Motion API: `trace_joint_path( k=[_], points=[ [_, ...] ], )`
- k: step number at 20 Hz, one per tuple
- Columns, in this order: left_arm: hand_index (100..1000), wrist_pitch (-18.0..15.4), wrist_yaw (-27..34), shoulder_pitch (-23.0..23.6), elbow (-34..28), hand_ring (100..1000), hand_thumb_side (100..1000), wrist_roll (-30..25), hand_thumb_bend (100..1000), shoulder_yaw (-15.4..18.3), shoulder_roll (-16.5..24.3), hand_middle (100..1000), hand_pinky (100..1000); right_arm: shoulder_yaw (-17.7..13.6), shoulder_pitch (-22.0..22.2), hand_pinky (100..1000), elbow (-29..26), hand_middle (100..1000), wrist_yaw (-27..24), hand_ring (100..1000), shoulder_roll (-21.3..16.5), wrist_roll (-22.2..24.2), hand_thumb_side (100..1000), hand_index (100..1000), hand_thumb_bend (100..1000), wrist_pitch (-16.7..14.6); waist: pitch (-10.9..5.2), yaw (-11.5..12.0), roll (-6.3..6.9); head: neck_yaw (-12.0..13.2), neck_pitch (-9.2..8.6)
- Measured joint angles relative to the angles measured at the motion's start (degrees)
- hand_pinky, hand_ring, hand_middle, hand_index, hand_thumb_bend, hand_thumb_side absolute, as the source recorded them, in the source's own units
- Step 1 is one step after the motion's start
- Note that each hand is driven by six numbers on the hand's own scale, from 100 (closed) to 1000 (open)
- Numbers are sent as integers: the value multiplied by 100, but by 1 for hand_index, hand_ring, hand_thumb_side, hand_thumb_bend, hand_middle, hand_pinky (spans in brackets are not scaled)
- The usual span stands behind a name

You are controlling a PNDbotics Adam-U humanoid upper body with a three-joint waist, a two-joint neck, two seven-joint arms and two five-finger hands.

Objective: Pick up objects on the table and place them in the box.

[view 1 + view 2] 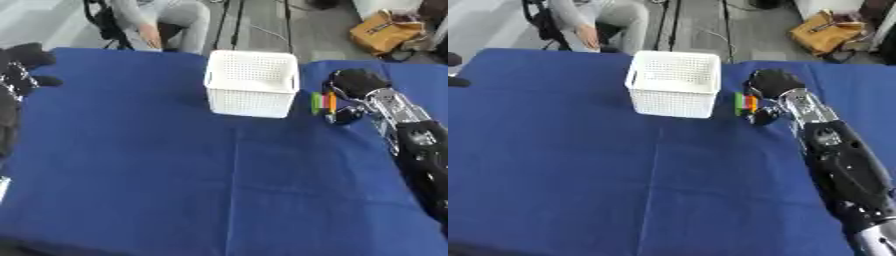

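Note:
A white perforated box (251, 82) stands on the blue table (175, 165) at the far middle. Just right of it, my right hand (354, 85) is curled over a small bundle of green, orange and red pieces (323, 102), which sticks out on the hand's left side beside the box wall. Whether the bundle rests on the cloth or hangs above it I cannot tell. My left hand (24, 67) shows at the left edge, black, its fingers spread with nothing in them.
The blue cloth covers the whole table, with its far edge just behind the box. Beyond it are a floor with cables, a tan bag (385, 31) and a seated person (157, 20) who touches nothing.

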Motion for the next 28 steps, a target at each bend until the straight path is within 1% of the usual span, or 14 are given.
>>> trace_joint_path(
  k=[3,7,11,16,21,22,25,28],
  points=[
    [823,0,0,1,0,819,1000,0,280,0,0,704,678,6,-2,647,-78,466,-48,672,-4,-36,297,562,328,-13,-12,-17,1,1,1],
    [824,1,0,2,0,819,1000,0,280,0,0,704,679,37,-8,648,-384,460,-185,673,-100,-84,302,565,331,-35,-69,-58,3,4,4],
    [823,1,1,3,0,820,1000,0,283,0,0,704,679,48,-15,647,-644,446,-299,673,-147,-78,309,565,336,-15,-89,-65,3,5,5],
    [823,1,1,3,0,820,1000,0,285,0,0,704,678,79,-73,640,-1028,441,-409,668,-181,-124,316,562,341,137,-141,-59,-1,4,5],
    [823,1,1,3,0,820,1000,1,285,0,0,704,678,112,-106,636,-1296,437,-433,666,-181,-256,321,559,342,336,-149,-31,-16,3,5],
    [823,2,1,3,0,820,1000,2,286,0,0,704,678,125,-107,618,-1323,407,-435,656,-180,-289,313,544,364,368,-153,-29,-20,3,5],
    [824,2,1,3,0,820,1000,2,286,0,0,703,678,126,-107,608,-1333,390,-541,651,-99,-385,307,536,378,458,-155,-6,-21,-4,5],
    [823,2,1,3,0,821,1000,2,286,-1,0,703,678,124,-132,601,-1253,381,-786,647,44,-450,302,531,386,525,-156,16,-31,-12,5]
  ],
)
